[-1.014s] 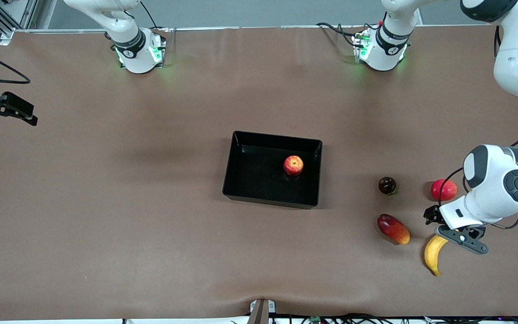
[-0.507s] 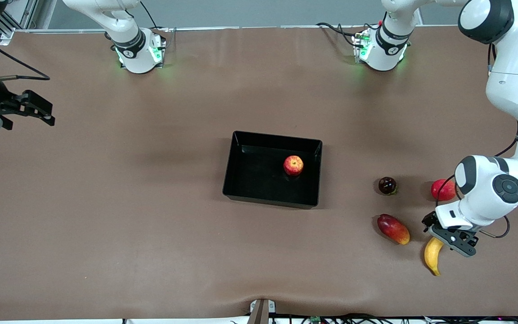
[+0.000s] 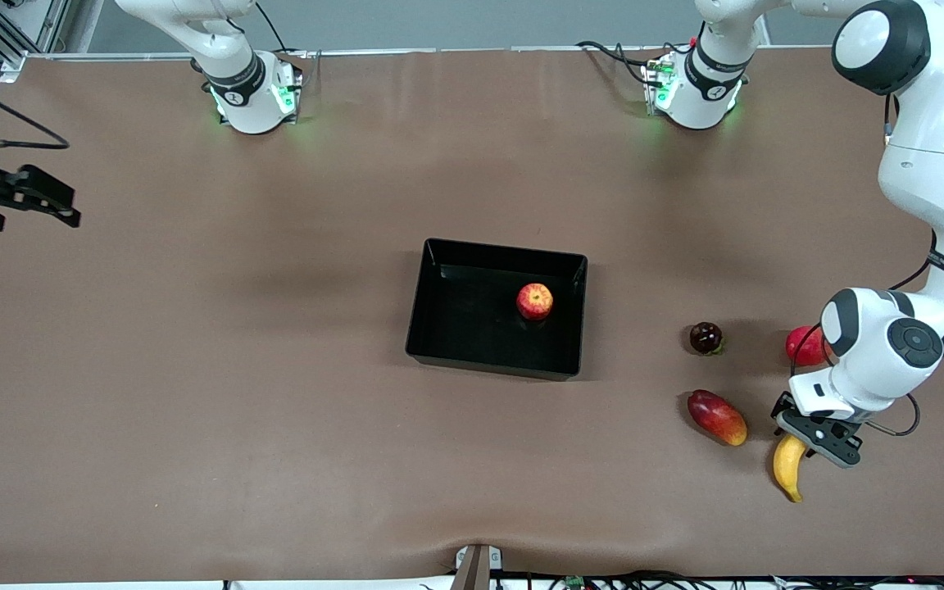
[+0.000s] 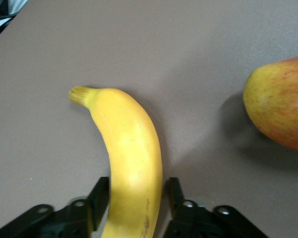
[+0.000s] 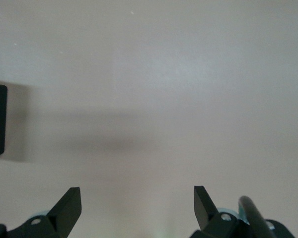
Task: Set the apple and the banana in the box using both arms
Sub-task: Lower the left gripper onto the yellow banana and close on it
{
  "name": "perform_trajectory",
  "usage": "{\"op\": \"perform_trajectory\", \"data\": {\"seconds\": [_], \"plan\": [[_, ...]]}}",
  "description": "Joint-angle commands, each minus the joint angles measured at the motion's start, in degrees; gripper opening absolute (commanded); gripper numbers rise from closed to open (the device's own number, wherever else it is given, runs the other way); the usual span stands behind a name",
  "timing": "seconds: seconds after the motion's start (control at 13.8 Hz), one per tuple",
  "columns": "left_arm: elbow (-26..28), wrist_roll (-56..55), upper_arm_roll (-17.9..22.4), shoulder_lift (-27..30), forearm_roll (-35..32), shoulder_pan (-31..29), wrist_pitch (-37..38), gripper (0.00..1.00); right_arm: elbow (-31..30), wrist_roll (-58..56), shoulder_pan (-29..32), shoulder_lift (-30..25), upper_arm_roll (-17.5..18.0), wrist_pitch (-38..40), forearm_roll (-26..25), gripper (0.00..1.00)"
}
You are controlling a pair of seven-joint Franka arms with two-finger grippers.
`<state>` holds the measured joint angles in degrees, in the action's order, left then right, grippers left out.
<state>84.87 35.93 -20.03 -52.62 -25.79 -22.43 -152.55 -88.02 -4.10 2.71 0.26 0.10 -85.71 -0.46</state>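
Between left hand [image 4: 134, 208] fingers closing on it, banana [image 4: 126, 158], stem end pointing away.

The apple [image 3: 535, 301], small, round and red with yellowish streaks, was seen resting upright inside the box [image 3: 439, 328], toward the left arm's end of it. The box, a shallow black tray with low glossy walls, was placed mid-table. The curved yellow banana [image 3: 788, 471] was laid flat on the table near the left arm's end, nearer the front camera than the box.
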Motion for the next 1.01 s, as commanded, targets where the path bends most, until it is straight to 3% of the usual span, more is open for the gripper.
{"op": "perform_trajectory", "data": {"seconds": [0.0, 0.22, 0.43, 0.72, 0.94], "plan": [[-1.4, 3.0, 0.2, 0.4, 0.4, 0.3, -0.4, 0.0, 2.5, -0.4, 1.5, -0.7, 0.8, 2.5, 1.9, 1.0], [-2.5, 4.6, -0.5, 4.0, 0.0, -0.3, 1.5, 0.0, 2.7, -0.3, 1.4, 3.3, 1.0, -1.8, 2.3, 1.0], [-2.9, 2.0, -3.9, 10.9, 1.0, 1.3, 17.6, 0.0, 6.1, -0.3, 0.9, 4.1, 0.9, -3.8, 2.9, 1.0], [-2.7, -18.2, -8.0, 18.4, 1.0, 4.1, 31.6, 0.0, 6.5, -0.3, 1.7, 5.6, 0.7, -4.4, 3.1, 1.0], [-2.5, -38.8, -18.3, 20.1, 2.6, 3.8, 43.0, 0.0, 6.5, -0.2, 2.7, 5.7, 0.5, -4.7, 3.1, 1.0]]}}
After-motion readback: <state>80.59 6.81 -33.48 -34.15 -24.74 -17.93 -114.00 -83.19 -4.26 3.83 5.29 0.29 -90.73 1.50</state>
